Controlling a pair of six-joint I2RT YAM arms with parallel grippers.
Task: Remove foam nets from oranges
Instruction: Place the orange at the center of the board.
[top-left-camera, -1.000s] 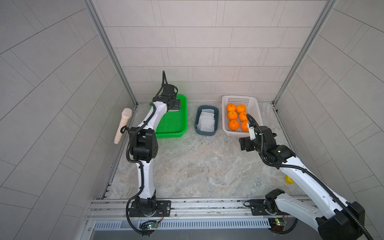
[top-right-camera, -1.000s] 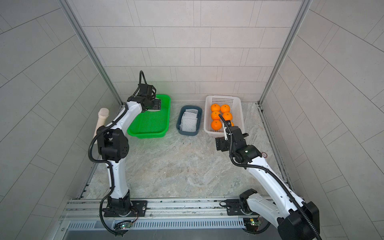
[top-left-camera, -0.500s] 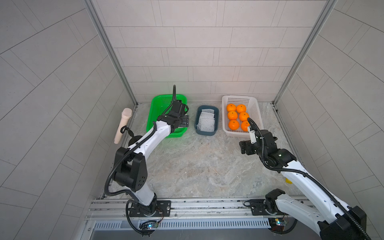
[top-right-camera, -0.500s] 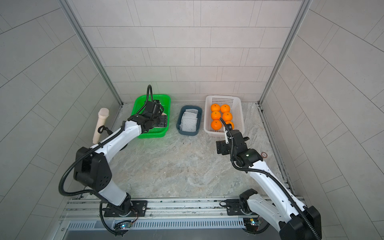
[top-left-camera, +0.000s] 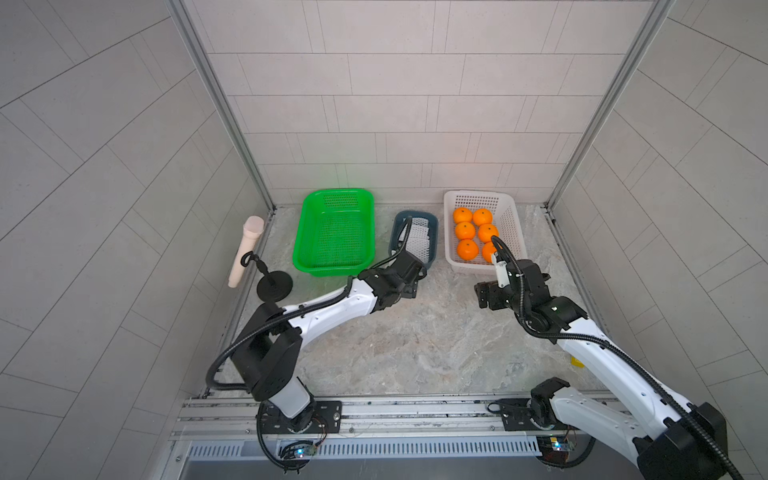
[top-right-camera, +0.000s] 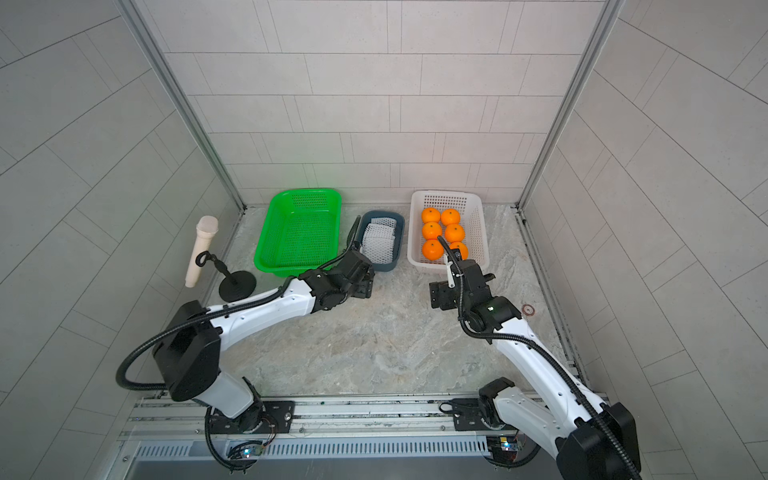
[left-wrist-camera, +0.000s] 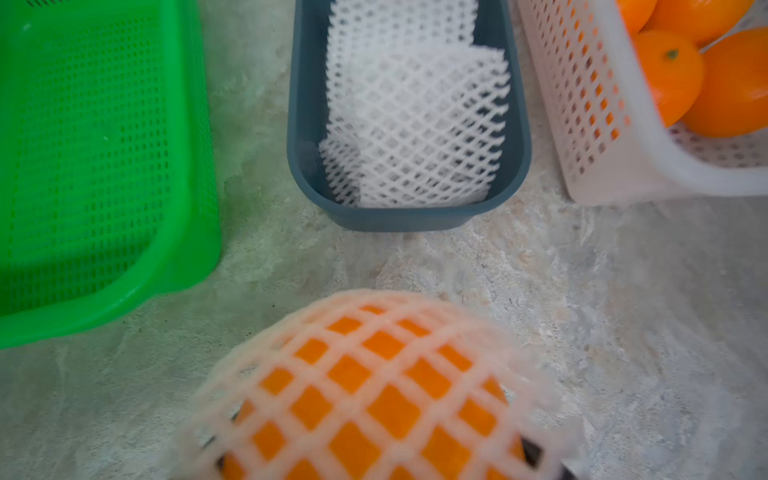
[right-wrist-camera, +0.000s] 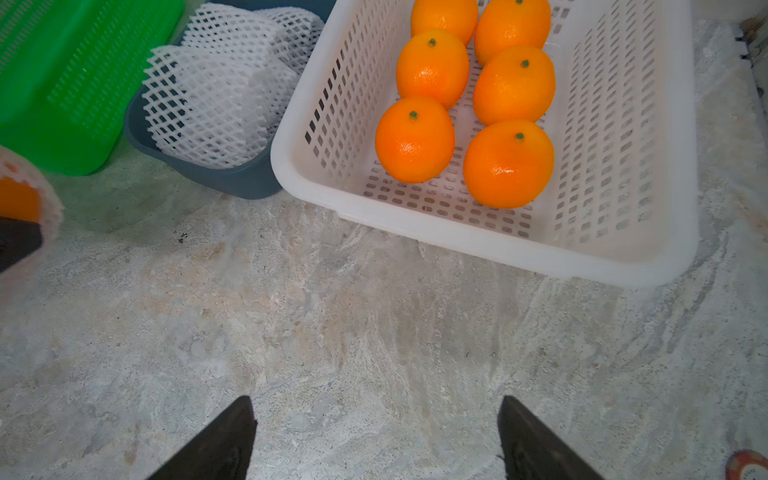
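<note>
left pincer (left-wrist-camera: 376, 457) closed on a round net-wrapped orange (left-wrist-camera: 365, 386); jaws stand wide around the fruit, a dark finger (right-wrist-camera: 16, 245) against its side; white soft foam mesh is stretched tight over the skin, bright orange showing through the diamond holes; close-up is blurred; can't tell whether the fruit touches the grey marbled worktop (right-wrist-camera: 374, 311); in both top views this pincer sits just near of the blue-grey plastic tub (right-wrist-camera: 232, 183), by the near right corner of the green perforated plastic basket (left-wrist-camera: 104, 311)

loose white foam nets (right-wrist-camera: 216, 104) lie piled in the tub, limp and flattened, several layers, ragged lattice edges; tub is far centre, green basket to its left, white perforated plastic basket (right-wrist-camera: 457, 243) to its right

six bare bright oranges (right-wrist-camera: 415, 139) in the white basket; two rows of three along its left side, touching each other; glossy skin, small dark-green stem dots facing up

right pincer (right-wrist-camera: 375, 405) spread wide and empty, over bare worktop just near of the white basket
</note>
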